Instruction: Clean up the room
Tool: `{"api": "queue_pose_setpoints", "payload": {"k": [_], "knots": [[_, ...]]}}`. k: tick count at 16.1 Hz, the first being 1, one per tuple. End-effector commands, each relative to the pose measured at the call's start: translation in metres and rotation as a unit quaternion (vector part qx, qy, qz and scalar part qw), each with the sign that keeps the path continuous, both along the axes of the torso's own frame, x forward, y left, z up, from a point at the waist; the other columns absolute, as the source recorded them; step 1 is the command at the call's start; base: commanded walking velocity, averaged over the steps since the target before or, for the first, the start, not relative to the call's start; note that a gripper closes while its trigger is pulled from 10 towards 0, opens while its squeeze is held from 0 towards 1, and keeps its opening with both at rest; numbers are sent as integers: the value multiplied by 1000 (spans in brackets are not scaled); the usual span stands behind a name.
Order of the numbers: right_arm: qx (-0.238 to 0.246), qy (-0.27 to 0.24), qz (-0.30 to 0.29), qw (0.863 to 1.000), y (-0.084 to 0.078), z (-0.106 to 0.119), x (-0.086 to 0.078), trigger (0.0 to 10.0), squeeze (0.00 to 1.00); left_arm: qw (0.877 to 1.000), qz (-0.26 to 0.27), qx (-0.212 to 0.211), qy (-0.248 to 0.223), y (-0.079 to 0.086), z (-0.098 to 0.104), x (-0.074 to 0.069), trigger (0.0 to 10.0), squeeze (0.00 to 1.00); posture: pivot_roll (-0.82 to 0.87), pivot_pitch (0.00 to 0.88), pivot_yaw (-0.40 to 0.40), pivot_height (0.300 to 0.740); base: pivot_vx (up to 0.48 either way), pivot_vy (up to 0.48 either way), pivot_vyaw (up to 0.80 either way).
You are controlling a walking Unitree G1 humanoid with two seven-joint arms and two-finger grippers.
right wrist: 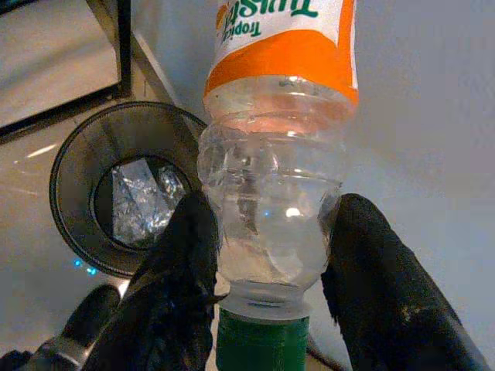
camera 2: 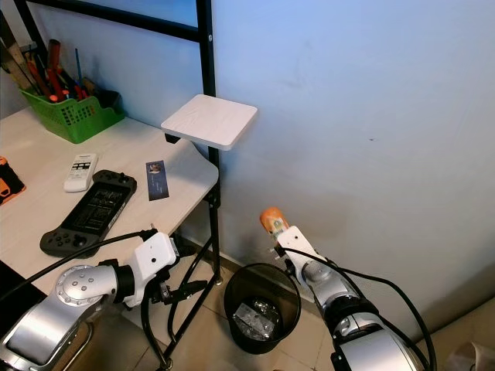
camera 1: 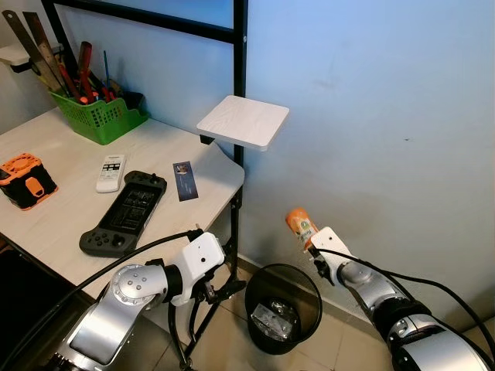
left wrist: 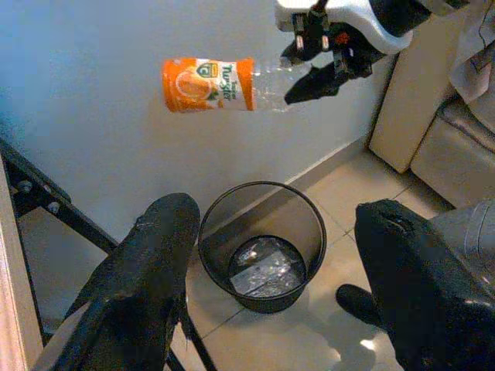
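Observation:
An empty plastic bottle [camera 1: 300, 226] with an orange label is held in the air near the wall, above and just to the right of the black mesh bin [camera 1: 283, 308]. My right gripper [right wrist: 272, 249] is shut on the bottle's clear neck end [right wrist: 269, 212], green cap toward the wrist. The bottle [left wrist: 224, 83] lies roughly level over the bin [left wrist: 264, 243] in the left wrist view. The bin holds crumpled silvery wrapping [camera 2: 254, 317]. My left gripper [left wrist: 271, 294] is open and empty, raised above desk height by the desk's edge, pointing at the bin.
A white desk [camera 1: 69, 212] at left carries a game controller [camera 1: 124, 214], a remote [camera 1: 110, 172], a small card [camera 1: 184, 180], an orange-black box [camera 1: 25, 180] and a green basket of tools [camera 1: 99, 114]. A black frame with a small white shelf [camera 1: 243, 121] stands by the wall.

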State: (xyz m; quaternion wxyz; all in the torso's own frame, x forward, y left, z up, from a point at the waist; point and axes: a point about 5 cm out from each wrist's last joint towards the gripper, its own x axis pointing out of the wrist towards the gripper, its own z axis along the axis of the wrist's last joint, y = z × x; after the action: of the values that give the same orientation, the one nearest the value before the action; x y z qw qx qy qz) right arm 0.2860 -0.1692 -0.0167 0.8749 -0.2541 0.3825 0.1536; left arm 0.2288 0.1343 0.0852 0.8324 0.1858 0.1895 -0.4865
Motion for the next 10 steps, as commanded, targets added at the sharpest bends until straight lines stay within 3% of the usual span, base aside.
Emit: {"api": "queue_pose_setpoints", "payload": {"k": [1, 2, 3, 4, 5, 10], "knots": [[-7, -11, 12, 1000, 3, 6, 7, 10000, 0, 1000, -8, 4, -3, -3, 2, -2, 10000, 0, -14, 0, -8, 740, 0, 0, 0], [-8, -11, 13, 1000, 3, 5, 7, 10000, 20, 1000, -8, 4, -3, -3, 2, -2, 10000, 0, -13, 0, -8, 740, 0, 0, 0], [-7, -8, 15, 1000, 4, 4, 6, 10000, 612, 1000, -7, 5, -3, -2, 2, -1, 10000, 0, -13, 0, -8, 740, 0, 0, 0], [-6, -7, 16, 1000, 4, 3, 5, 10000, 851, 1000, -7, 6, -4, -2, 2, -1, 10000, 0, -13, 0, -8, 740, 0, 0, 0], [-1, -3, 17, 1000, 6, 3, 4, 10000, 1000, 1000, -6, 7, -4, -2, 3, 0, 10000, 0, -13, 0, -8, 740, 0, 0, 0], [5, 6, 34, 999, 10, 0, 1, 10000, 1000, 1000, -4, 11, -5, -1, 2, 0, 10000, 0, -13, 0, -10, 740, 0, 0, 0]]}}
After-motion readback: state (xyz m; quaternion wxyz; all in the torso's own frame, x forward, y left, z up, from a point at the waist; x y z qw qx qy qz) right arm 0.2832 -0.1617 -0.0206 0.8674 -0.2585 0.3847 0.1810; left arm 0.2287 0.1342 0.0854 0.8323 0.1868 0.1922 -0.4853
